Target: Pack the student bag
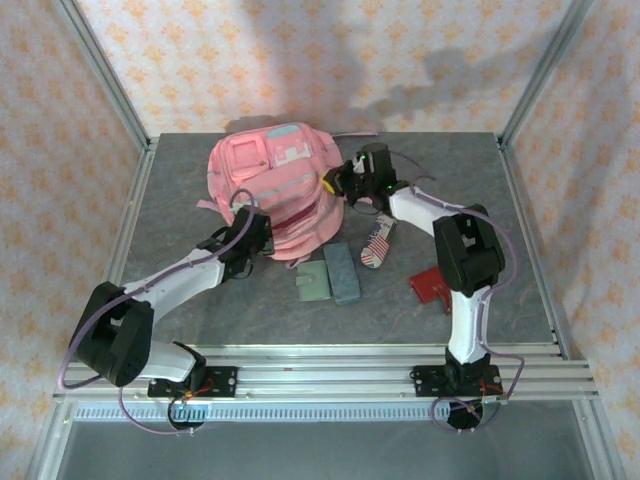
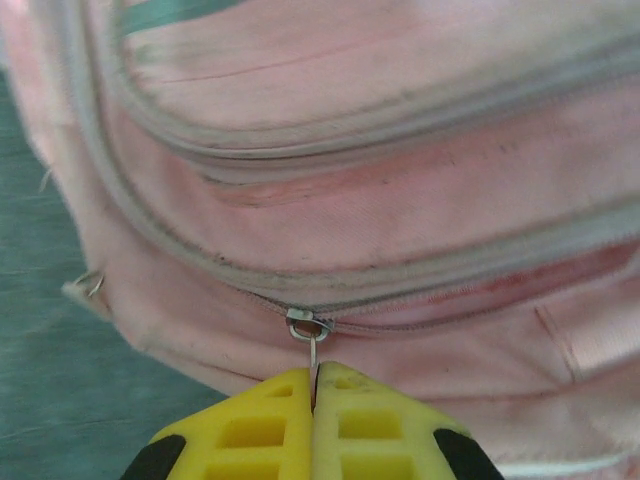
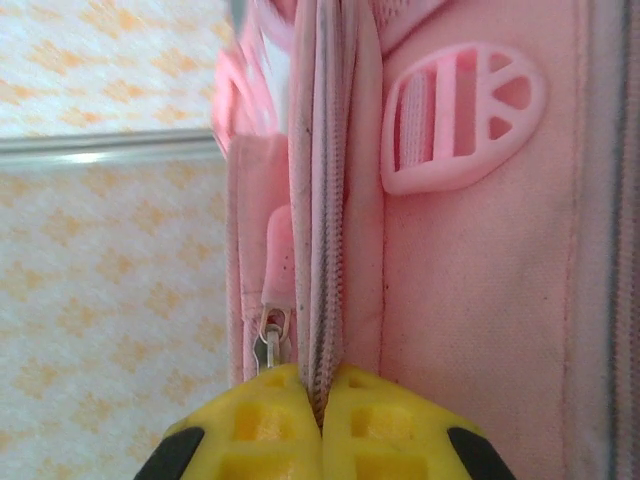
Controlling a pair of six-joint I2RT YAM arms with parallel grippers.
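While the student bag [image 1: 275,190] lies at the far middle of the table [image 1: 180,290], the left gripper [image 2: 313,385] has its jaws pinched shut on a front pocket's metal zipper pull [image 2: 313,350], and the right gripper [image 3: 322,388] clamps its jaws on the bag's zippered side seam [image 3: 320,200].

The pink student bag [image 1: 275,190] lay flat, front pockets up, toward eleven o'clock from the middle of the table [image 1: 500,200]. Its pale blue-white patch [image 1: 290,152] sat at the twelve o'clock end, grey-trimmed zips curving across the pockets below.
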